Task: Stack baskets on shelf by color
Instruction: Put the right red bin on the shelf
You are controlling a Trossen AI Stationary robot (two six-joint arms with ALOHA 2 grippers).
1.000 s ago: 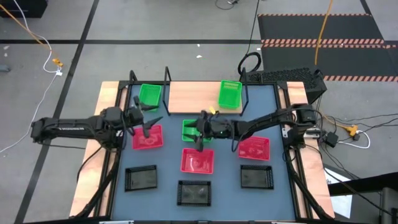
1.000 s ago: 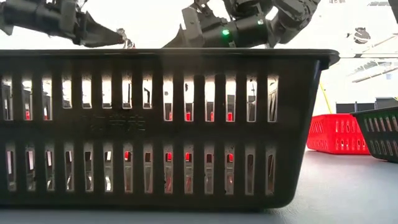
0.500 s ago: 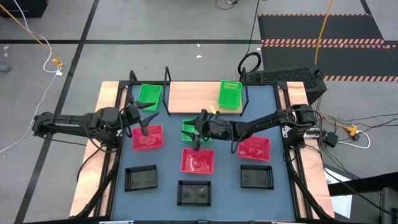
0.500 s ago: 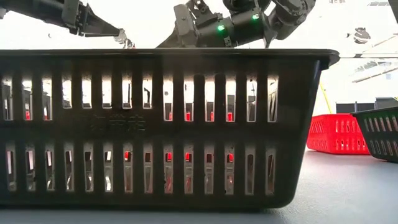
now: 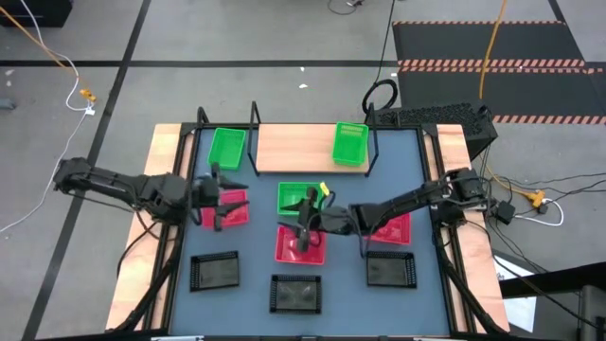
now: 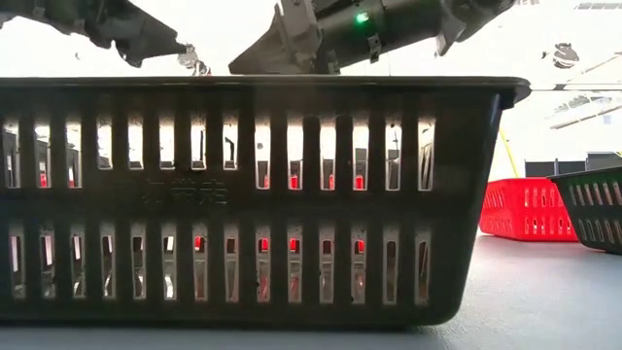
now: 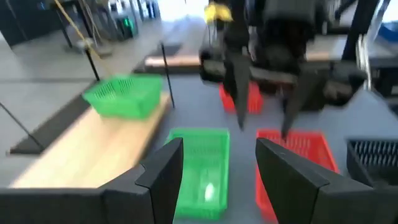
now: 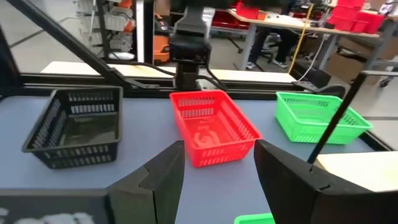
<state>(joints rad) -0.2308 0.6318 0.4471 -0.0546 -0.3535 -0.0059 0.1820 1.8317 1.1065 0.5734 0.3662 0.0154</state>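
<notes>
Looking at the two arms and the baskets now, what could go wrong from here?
1. The left gripper and right gripper hang open over the left red basket and the middle baskets, fairly close, so the arms might collide.
2. The shelf holds one green basket at its right end; the next green basket might start a separate pile.

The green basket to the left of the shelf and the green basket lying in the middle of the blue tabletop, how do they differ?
The left green basket sits beside the light-wood shelf at the table's far edge; the middle green basket rests on the blue-grey table, not yet shelved. The left one stands clear of both arms; the middle one has the right claw just beside it. Both are bright green, perforated, apparently the same size, and empty.
</notes>
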